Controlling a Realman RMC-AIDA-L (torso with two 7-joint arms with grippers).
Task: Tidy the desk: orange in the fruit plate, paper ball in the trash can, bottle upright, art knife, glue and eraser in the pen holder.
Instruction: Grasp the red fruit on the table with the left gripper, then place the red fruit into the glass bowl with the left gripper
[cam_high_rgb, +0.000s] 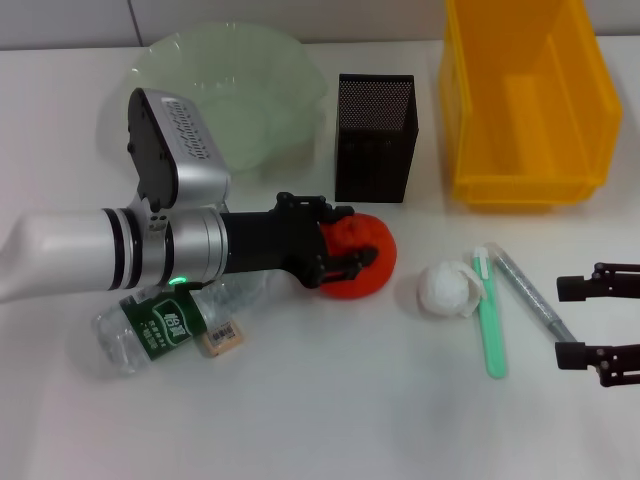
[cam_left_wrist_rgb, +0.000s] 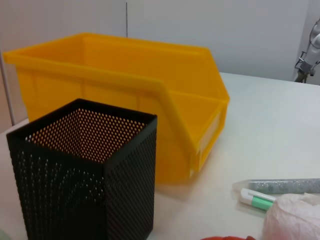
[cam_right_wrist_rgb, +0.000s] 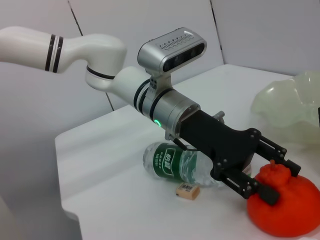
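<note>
Near the bench's front edge the clear plastic bottle (cam_high_rgb: 150, 330) lies flat; mid-bench the left gripper (cam_high_rgb: 345, 245) is closing on the red-orange bumpy orange (cam_high_rgb: 365, 262). Next, I judge: lift it to the far pale-green ruffled glass plate (cam_high_rgb: 290, 55)

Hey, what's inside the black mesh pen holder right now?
Nothing shows inside the pen holder. The left wrist view sees only bare mesh on its upper inner walls; its bottom is hidden by the near walls.
</note>
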